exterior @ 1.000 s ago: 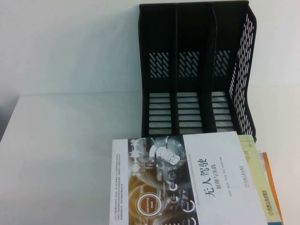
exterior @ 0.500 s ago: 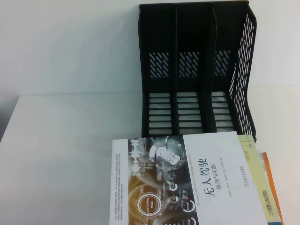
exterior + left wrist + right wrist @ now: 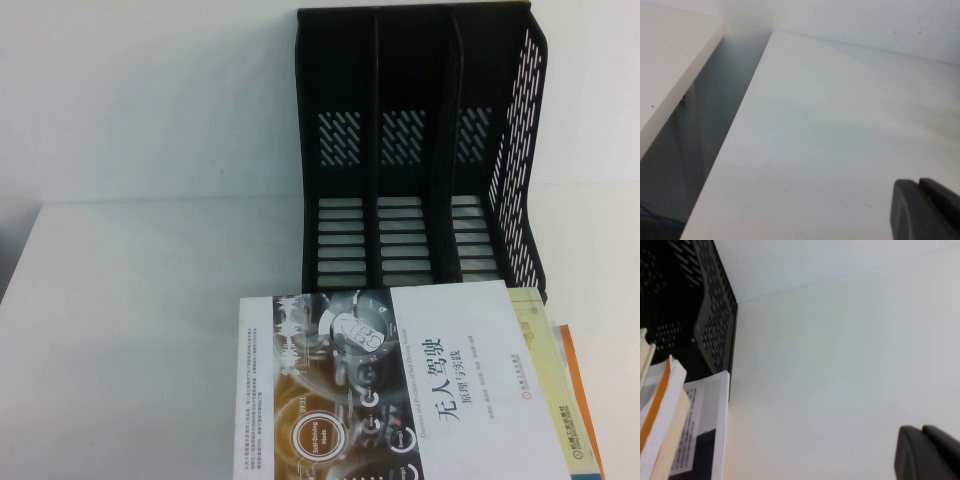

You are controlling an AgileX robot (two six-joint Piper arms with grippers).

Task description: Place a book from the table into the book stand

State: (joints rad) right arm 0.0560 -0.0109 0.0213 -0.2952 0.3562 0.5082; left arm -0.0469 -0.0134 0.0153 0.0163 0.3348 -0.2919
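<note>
no grasp had begun: the book [image 3: 400, 385] lay flat atop a stack on the worktop [image 3: 150, 330], just near of the empty stand [image 3: 420, 150]. the left claw [image 3: 925, 210] and right claw [image 3: 927, 452] hung over bare worktop, holding nothing, both closed. next, by my reading, a claw had to reach the book's edge.

The book [image 3: 400, 385] runs off the near edge of the high view, its lower cover lost. 2 more books, a pale yellow-green book [image 3: 535, 345] and an orange-edged book [image 3: 578, 390], peek out from beneath it, mostly covered. Neither arm appears from above. Just a dark corner of the left end effector [image 3: 926, 210] and of the right end effector [image 3: 927, 452] shows, each cropped by the frame.
</note>
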